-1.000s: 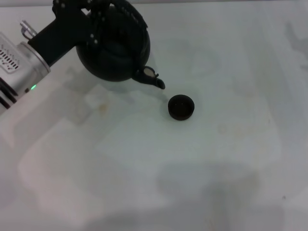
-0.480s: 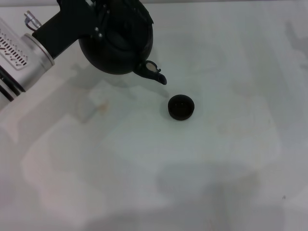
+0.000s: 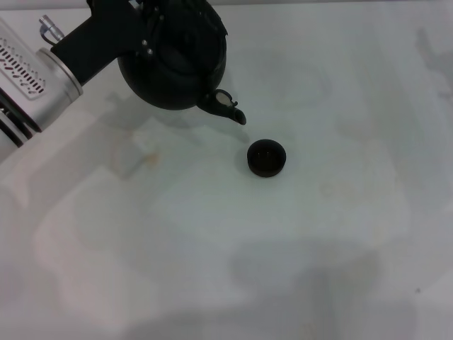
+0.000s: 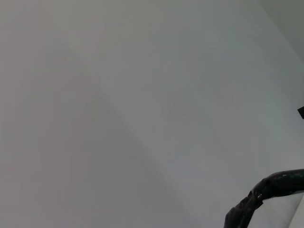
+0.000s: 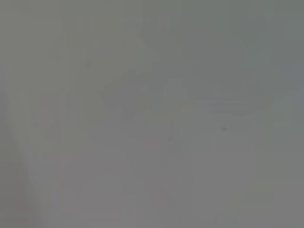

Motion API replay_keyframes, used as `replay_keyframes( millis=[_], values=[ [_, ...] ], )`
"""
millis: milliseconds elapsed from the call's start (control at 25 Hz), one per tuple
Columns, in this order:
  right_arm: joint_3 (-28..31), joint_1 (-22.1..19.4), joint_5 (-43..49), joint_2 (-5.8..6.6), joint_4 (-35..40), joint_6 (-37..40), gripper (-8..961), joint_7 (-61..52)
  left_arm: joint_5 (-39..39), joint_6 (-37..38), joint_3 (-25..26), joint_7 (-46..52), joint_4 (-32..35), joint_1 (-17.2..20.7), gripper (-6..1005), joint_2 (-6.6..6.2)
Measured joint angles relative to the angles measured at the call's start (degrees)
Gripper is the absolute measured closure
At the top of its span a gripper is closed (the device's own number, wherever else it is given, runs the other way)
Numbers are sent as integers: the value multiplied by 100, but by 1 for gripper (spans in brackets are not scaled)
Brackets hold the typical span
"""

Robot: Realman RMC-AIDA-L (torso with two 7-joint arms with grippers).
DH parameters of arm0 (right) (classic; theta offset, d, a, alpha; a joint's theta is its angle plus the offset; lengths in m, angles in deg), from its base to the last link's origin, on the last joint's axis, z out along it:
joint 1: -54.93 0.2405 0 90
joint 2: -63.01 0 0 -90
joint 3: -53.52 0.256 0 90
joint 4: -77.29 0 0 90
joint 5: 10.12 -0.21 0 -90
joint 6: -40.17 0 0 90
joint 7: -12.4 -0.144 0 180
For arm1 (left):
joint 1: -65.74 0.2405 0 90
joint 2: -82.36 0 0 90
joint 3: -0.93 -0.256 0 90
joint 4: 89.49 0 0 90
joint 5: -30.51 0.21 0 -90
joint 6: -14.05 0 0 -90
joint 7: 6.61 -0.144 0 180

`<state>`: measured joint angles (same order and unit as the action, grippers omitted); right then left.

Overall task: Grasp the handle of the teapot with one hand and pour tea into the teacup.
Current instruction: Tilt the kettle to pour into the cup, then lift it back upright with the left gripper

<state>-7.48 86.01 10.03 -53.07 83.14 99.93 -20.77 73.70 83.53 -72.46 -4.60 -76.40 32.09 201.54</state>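
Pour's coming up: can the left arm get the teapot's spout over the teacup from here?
Probably yes. The left hand holds the teapot aloft, its spout short of the teacup, with only bare table between them.

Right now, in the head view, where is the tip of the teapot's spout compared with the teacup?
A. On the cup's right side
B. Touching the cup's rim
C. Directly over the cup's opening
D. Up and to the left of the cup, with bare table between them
D: the spout of the teapot ends up-left of the teacup, with bare table showing between them.
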Motion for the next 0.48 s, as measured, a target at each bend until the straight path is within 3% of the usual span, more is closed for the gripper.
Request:
replay_keyframes(
  millis=[480],
  values=[
    [9,-100,-227,-11,-98,150,128,-14,0,-405,-257,22,-51,-235,897,11]
  ],
)
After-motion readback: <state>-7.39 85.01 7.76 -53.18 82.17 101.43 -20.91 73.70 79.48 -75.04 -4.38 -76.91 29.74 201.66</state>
